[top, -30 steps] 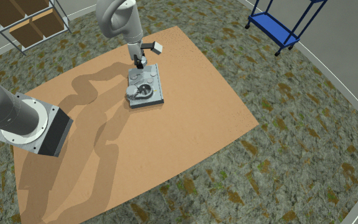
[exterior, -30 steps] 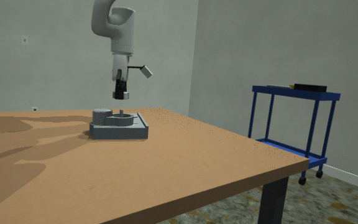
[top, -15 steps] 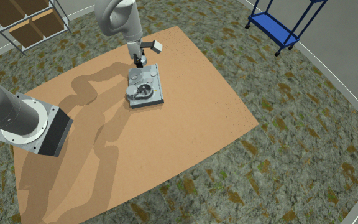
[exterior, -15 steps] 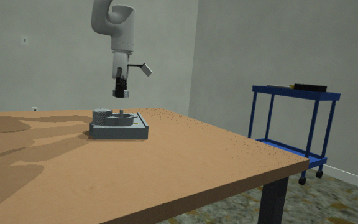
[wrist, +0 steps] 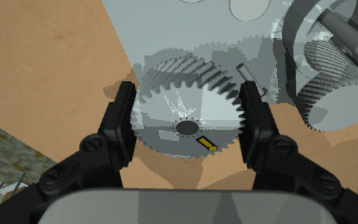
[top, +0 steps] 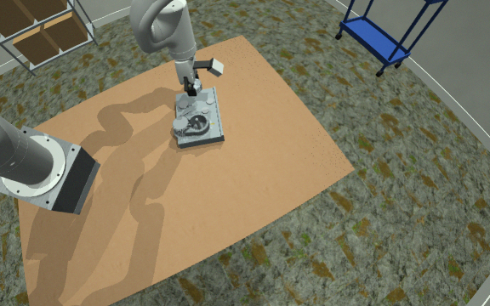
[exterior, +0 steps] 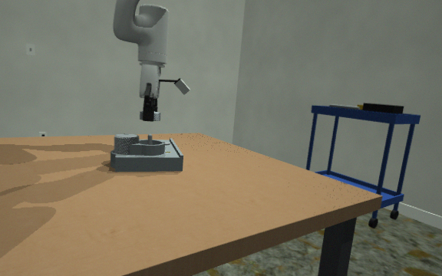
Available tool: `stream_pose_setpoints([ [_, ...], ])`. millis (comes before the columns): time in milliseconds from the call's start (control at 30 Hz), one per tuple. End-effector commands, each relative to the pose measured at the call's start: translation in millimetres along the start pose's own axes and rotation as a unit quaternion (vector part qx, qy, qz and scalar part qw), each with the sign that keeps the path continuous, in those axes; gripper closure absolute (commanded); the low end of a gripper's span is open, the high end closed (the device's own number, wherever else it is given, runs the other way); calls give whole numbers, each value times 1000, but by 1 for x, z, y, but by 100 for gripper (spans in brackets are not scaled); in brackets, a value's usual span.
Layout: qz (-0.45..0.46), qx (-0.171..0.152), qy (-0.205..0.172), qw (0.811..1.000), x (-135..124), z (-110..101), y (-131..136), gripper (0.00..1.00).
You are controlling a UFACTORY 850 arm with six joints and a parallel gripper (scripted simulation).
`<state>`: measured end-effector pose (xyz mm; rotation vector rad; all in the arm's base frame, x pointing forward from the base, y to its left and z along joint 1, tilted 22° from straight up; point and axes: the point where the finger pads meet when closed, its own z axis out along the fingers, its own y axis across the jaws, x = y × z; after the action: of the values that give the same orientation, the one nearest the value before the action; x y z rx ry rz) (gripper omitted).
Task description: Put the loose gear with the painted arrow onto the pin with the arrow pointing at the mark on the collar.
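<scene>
My gripper (wrist: 187,99) is shut on the loose gear (wrist: 189,121), a grey toothed wheel with a yellow arrow (wrist: 206,143) beside its bore. In the side view the gripper (exterior: 150,115) holds the gear (exterior: 155,116) in the air, well above the timing case (exterior: 146,157). The pin stands upright inside the round collar (exterior: 149,147), off to the side of the gear. From above, the gripper (top: 191,90) hangs over the case's far end (top: 198,116). A fixed gear (exterior: 126,143) sits at the case's left. The pin shows at the wrist view's upper right. I cannot see the collar's mark clearly.
A blue cart (exterior: 361,149) stands off the table's right side. Shelves with brown boxes (top: 37,25) are at the far left. The arm's base (top: 41,170) sits at the table's left edge.
</scene>
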<state>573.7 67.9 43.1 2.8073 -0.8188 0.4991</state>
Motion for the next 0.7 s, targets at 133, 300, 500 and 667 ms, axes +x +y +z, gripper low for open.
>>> stream_pose_setpoints([
  [133, 1, 2, 1, 1000, 21, -2, 117, 100],
  [300, 1, 2, 1, 1000, 22, -3, 120, 100],
  [500, 5, 2, 1, 1000, 22, -2, 120, 100],
  [667, 16, 2, 1, 1000, 21, -2, 121, 100],
])
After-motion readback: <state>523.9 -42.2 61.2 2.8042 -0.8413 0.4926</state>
